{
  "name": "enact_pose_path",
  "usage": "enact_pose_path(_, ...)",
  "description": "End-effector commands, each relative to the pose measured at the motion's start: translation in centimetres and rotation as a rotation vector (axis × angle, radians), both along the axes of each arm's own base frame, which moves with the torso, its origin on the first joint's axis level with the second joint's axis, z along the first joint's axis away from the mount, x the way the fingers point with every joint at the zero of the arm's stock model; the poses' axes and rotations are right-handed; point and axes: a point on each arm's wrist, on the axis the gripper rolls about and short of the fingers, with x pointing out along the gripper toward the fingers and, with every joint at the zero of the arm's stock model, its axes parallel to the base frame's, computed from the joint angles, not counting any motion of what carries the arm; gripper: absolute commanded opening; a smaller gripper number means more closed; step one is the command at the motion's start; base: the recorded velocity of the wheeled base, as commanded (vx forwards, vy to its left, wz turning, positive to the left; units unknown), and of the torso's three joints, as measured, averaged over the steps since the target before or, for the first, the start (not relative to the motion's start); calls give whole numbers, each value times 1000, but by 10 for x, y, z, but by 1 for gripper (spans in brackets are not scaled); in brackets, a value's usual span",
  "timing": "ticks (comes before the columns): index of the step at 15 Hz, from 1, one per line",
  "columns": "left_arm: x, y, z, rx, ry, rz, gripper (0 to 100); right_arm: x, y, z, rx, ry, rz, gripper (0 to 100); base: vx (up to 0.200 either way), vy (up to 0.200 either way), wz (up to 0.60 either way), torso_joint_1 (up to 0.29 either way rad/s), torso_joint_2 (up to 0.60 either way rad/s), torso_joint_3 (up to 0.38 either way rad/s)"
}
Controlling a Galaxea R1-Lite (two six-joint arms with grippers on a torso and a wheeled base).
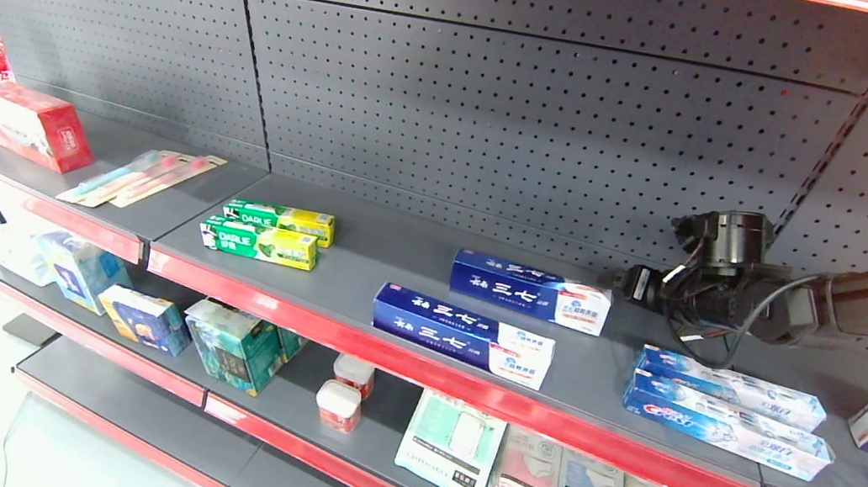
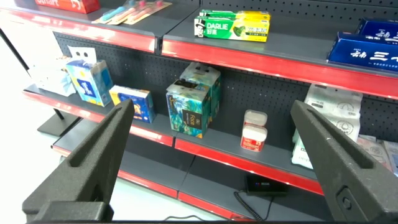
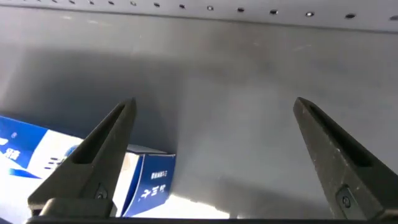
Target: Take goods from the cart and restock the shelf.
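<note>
Jaws on both arms gape empty, the right beside a blue toothpaste box (image 1: 531, 293).

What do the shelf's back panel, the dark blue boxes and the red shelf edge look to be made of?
The back panel is likely painted sheet metal: matte grey, punched with regular holes. The dark blue boxes look like printed cardboard, slightly glossy, with sharp folded edges. The red shelf edge is a glossy strip, plastic or painted metal; the look leaves that open.

blue toothpaste box (image 1: 531, 291) | lying flat, lengthwise, toward the back | on grey shelf (image 1: 399, 249), red front lip
</note>
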Motion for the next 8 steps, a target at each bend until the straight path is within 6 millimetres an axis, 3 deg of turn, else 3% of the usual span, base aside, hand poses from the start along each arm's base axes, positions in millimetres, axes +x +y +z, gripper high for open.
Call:
enact_pose_path(1,0,0,0,0,0,1,100,-1,2,0,1,1,5,100,0,0,0,0,0,0)
enact_pose_path(8,0,0,0,0,0,1,100,-7,16,1,-7,6,28,100,0,0,0,0,0,0)
